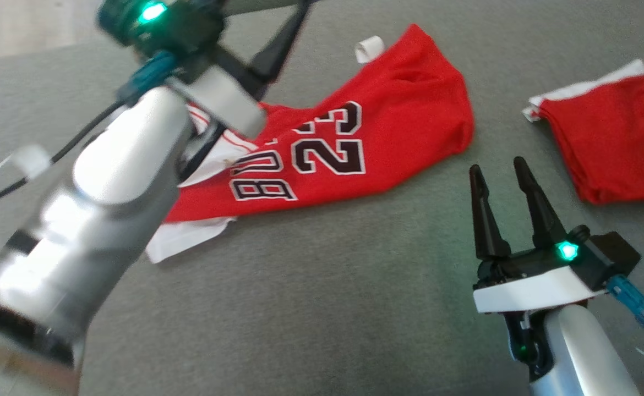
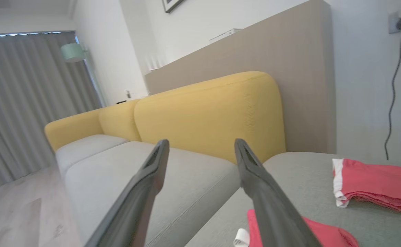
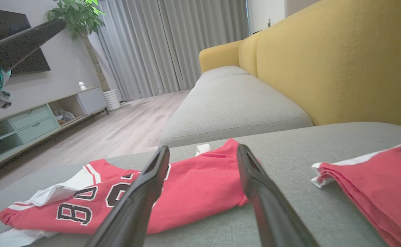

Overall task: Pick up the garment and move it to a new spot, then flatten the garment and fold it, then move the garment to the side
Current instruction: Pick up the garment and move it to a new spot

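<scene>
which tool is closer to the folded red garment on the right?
Right. The right tool sits just left of the folded red garment, apart from it; the left tool is over the far side of the numbered jersey, well away.

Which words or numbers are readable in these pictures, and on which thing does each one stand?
"23": on the jersey, black digits with white edges.
"BU": what the letters beside it on the jersey look like; the rest is folded away and unreadable.
The red cloth has no text that I can see.
</scene>
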Robot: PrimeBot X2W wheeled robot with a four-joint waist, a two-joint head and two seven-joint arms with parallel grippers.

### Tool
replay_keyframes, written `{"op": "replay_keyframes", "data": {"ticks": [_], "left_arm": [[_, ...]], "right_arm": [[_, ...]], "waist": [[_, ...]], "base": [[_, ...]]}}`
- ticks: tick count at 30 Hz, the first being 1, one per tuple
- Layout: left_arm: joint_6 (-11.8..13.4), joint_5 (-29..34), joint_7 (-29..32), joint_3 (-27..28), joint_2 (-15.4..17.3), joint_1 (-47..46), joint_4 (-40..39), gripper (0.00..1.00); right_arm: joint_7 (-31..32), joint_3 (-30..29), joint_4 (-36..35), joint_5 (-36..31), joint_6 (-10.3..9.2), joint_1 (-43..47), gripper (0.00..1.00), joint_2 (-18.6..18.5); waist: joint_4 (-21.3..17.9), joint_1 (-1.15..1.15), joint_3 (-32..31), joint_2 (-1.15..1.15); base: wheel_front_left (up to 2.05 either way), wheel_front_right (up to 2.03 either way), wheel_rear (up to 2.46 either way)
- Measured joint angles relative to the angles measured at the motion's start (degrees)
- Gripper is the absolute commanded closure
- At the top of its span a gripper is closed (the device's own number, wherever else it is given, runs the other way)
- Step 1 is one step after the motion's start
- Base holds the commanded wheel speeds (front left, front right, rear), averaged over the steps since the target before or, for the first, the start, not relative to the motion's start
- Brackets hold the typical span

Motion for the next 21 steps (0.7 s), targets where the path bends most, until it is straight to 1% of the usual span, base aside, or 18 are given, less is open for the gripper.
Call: {"op": "replay_keyframes", "data": {"ticks": [2, 6, 9, 10, 14, 17, 21], "left_arm": [[0.85, -0.23, 0.0, 1.91, 1.48, 2.63, -1.32, 0.0], [3.26, -0.83, 0.0, 6.57, 4.21, 11.29, -5.01, 0.0], [5.49, -2.2, 0.0, 10.53, 5.11, 19.21, -7.76, 0.0], [5.49, -2.2, 0.0, 10.53, 5.11, 19.21, -7.76, 0.0], [8.7, -2.64, 0.01, 15.72, 4.87, 30.53, -12.99, 0.0], [10.31, -2.6, 0.01, 19.0, 4.39, 39.08, -16.15, 0.0], [11.29, -1.52, 0.01, 22.09, 2.25, 48.88, -18.73, 0.0]], "right_arm": [[0.0, -0.66, 0.09, -0.6, -0.01, 0.06, 0.0, 0.0], [0.0, -2.01, 0.36, -1.97, 0.0, 0.66, 0.0, 0.01], [0.0, -3.66, 0.77, -2.81, 0.0, 2.29, 0.0, 0.01], [0.0, -3.66, 0.77, -2.81, 0.0, 2.29, 0.0, 0.01], [0.0, -4.82, 1.1, -3.88, -0.01, 4.47, 0.0, 0.01], [0.0, -4.85, 1.13, -4.05, 0.0, 4.94, 0.0, 0.03], [0.0, -5.12, 0.96, -4.05, 0.0, 6.07, 0.0, 0.03]], "waist": [[1.34, 0.0, -0.74, 0.0], [4.01, -0.01, -2.84, 0.0], [5.95, -0.01, -4.85, 0.0], [5.95, -0.01, -4.85, 0.0], [8.46, -0.01, -7.78, 0.0], [9.91, -0.02, -9.87, 0.0], [11.61, -0.02, -11.68, 0.0]], "base": [[0.0, 0.0, 0.0], [0.0, 0.0, 0.0], [0.0, 0.0, 0.0], [0.0, 0.0, 0.0], [0.0, 0.0, 0.0], [0.0, 0.0, 0.0], [0.0, 0.0, 0.0]]}}
